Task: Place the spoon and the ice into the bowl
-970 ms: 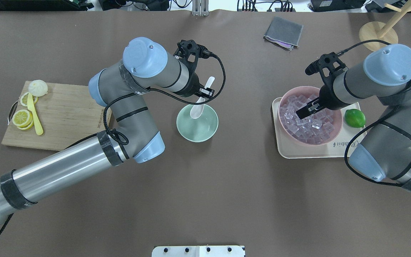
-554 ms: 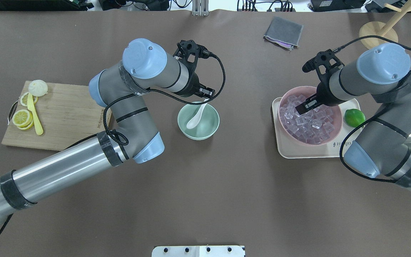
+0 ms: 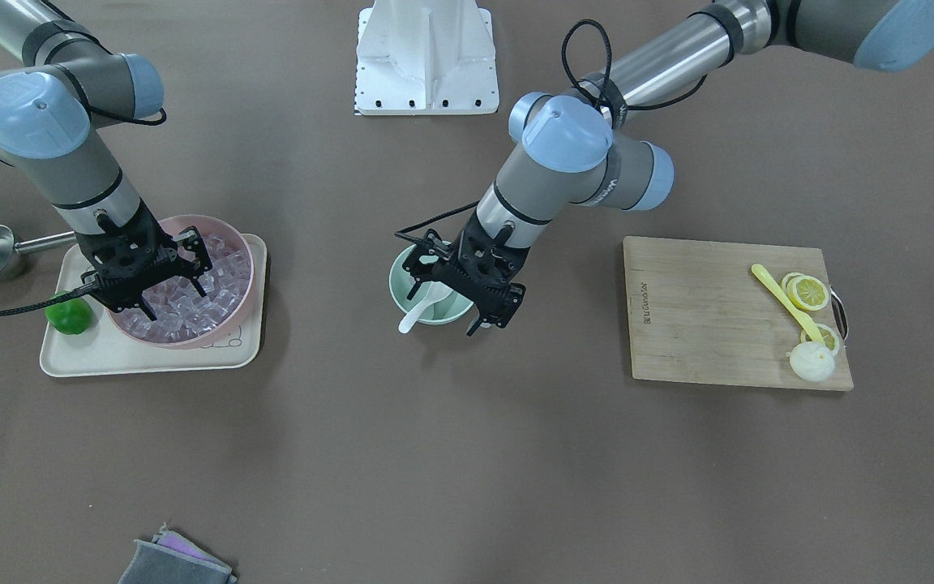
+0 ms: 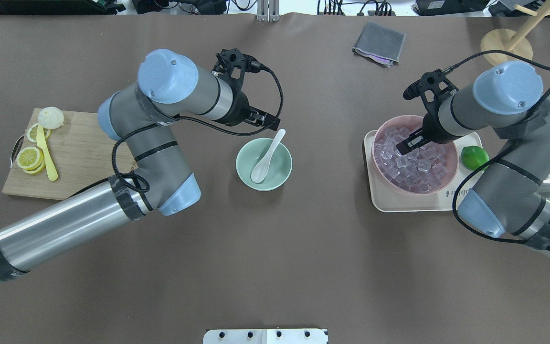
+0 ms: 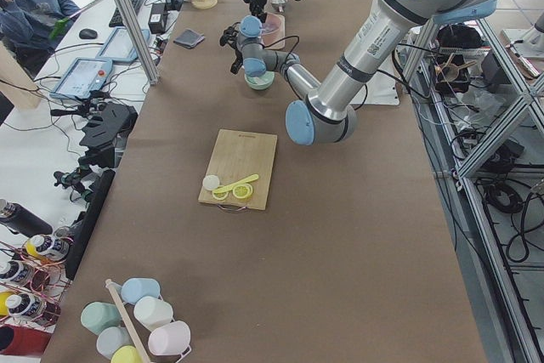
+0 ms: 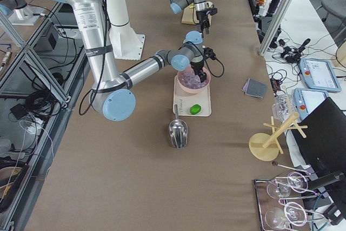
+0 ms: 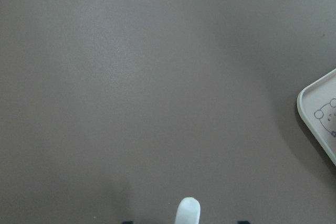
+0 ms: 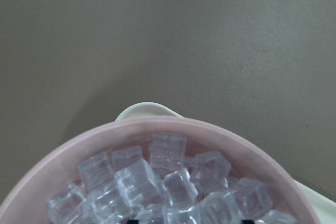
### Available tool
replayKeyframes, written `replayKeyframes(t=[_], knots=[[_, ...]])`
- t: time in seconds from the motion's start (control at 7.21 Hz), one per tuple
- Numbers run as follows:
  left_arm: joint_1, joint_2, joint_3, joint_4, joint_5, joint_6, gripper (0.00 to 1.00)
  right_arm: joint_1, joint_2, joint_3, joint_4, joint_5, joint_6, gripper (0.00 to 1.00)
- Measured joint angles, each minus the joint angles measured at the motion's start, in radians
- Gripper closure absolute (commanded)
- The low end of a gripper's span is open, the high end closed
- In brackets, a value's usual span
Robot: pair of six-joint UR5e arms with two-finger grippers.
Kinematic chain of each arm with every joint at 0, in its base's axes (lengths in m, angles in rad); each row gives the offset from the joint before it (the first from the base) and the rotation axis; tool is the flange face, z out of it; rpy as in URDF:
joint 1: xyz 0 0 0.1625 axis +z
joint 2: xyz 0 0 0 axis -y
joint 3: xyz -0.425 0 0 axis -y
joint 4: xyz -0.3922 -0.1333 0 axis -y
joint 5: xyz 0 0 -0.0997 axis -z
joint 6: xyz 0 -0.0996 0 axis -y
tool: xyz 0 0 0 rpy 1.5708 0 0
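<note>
Left pincer (image 4: 265,121) gapes beside glossy white spoon (image 4: 262,163) resting in smooth round bowl (image 4: 280,168).

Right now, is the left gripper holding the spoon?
No: in the overhead view the spoon lies in the bowl, handle over the rim, and the left gripper sits apart from it.

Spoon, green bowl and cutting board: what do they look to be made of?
The spoon: glossy, uniform white, likely ceramic or melamine. The bowl: smooth mint green with a soft sheen, ceramic or plastic; cannot tell which. The cutting board: pale wood or bamboo, by its grain stripes, matte.
</note>
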Motion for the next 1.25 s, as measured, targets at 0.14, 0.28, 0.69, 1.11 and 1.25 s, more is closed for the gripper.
replayKeyframes(t=[0.14, 0.28, 0.69, 1.11, 1.25], knots=[[-0.042, 0.041, -0.033, -0.003, -0.061, 0.004, 0.03, -0.002, 0.002, -0.003, 0.001, 0.002, 0.000, 0.72], [-0.088, 0.077, -0.057, -0.008, -0.135, 0.006, 0.03, -0.002, 0.004, -0.006, 0.002, 0.004, -0.001, 0.89], [-0.189, 0.154, -0.106, -0.013, -0.257, 0.083, 0.03, 0.008, 0.003, -0.006, 0.000, 0.020, -0.004, 1.00], [-0.400, 0.256, -0.123, -0.013, -0.518, 0.187, 0.03, 0.097, 0.047, 0.055, -0.070, 0.137, 0.003, 1.00], [-0.470, 0.323, -0.127, -0.012, -0.584, 0.289, 0.03, 0.097, 0.102, 0.086, -0.129, 0.155, 0.046, 1.00]])
